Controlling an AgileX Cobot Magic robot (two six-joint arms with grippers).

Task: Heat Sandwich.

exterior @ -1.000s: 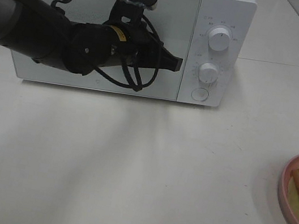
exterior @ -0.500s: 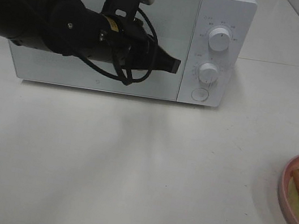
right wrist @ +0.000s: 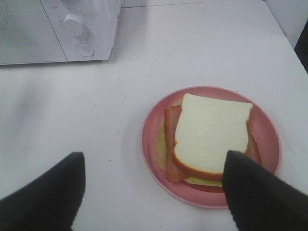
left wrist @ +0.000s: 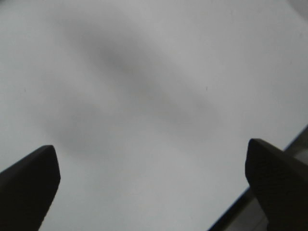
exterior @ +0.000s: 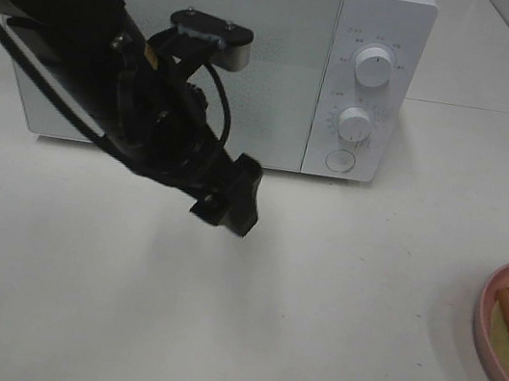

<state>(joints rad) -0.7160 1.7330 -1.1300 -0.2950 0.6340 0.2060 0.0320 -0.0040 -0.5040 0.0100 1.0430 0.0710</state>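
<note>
left gripper (left wrist: 153, 185) jaws wide, empty, centre-left over counter (exterior: 334, 302) | right gripper (right wrist: 154, 192) jaws wide, empty, above sandwich (right wrist: 211, 134) lower right | microwave (exterior: 258, 54) shut, top

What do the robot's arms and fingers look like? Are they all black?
Mostly black. The left arm is thick and rounded, with looping black cables, a small yellow label and a black-and-silver camera block mounted on top. The left gripper is black too. Its fingers are dark wedges with a fine dotted texture, and the right gripper's fingers look the same.
</note>
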